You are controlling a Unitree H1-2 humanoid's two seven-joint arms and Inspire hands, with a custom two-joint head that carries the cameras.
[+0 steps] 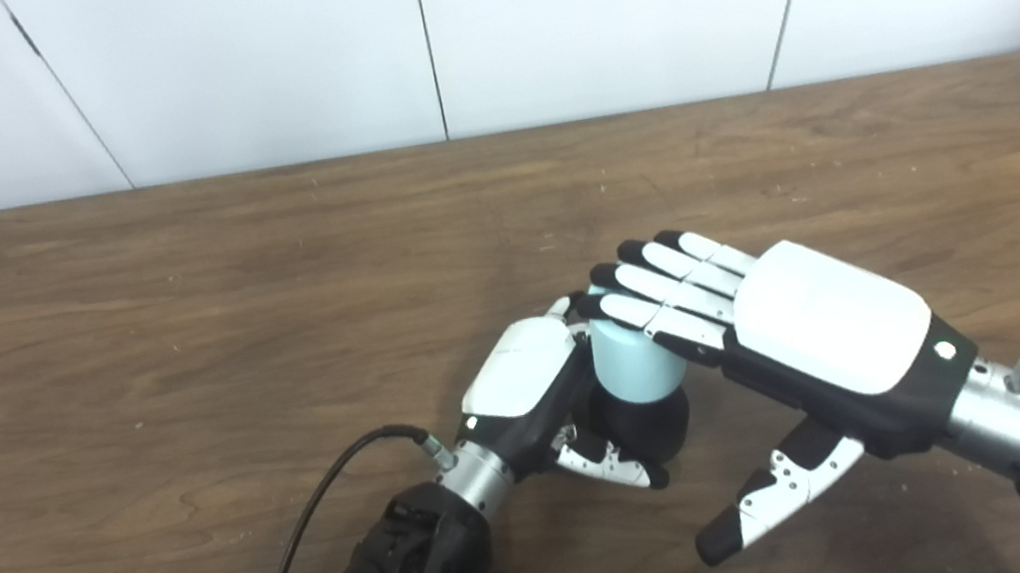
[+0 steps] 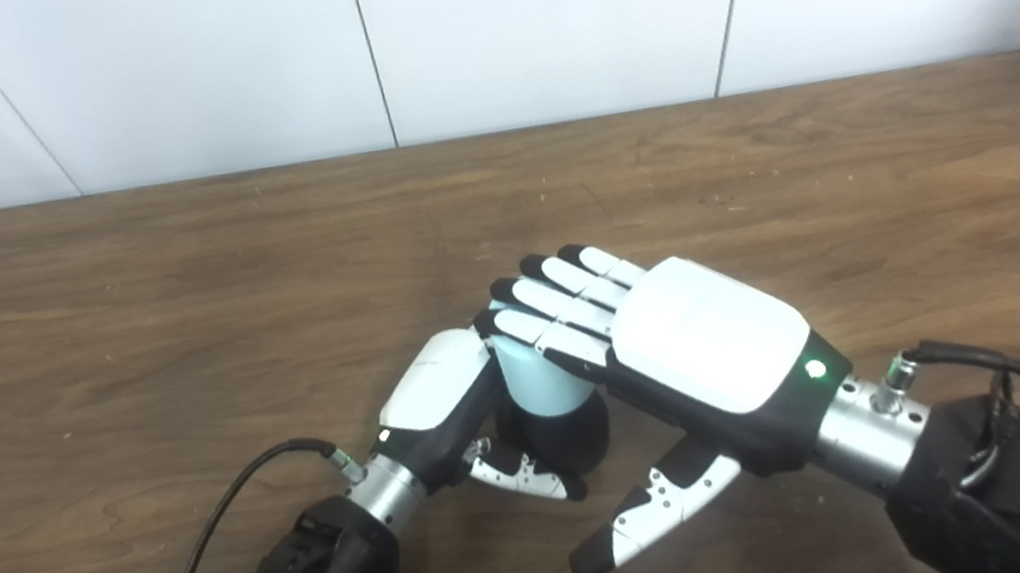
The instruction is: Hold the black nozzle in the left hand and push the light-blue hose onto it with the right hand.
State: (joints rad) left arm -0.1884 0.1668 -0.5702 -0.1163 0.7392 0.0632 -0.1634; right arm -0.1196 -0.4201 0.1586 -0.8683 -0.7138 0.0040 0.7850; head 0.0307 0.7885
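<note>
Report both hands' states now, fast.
Left hand: shut on the black nozzle.
Right hand: open, fingers flat on top of the light-blue hose, thumb clear.

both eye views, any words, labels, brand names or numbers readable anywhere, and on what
None: no text can be read in either view.
The light-blue hose and the black nozzle are plain.
The left hand and right hand have blank white backs, each with only a small lit dot.
The table and the wall panels carry no print.
</note>
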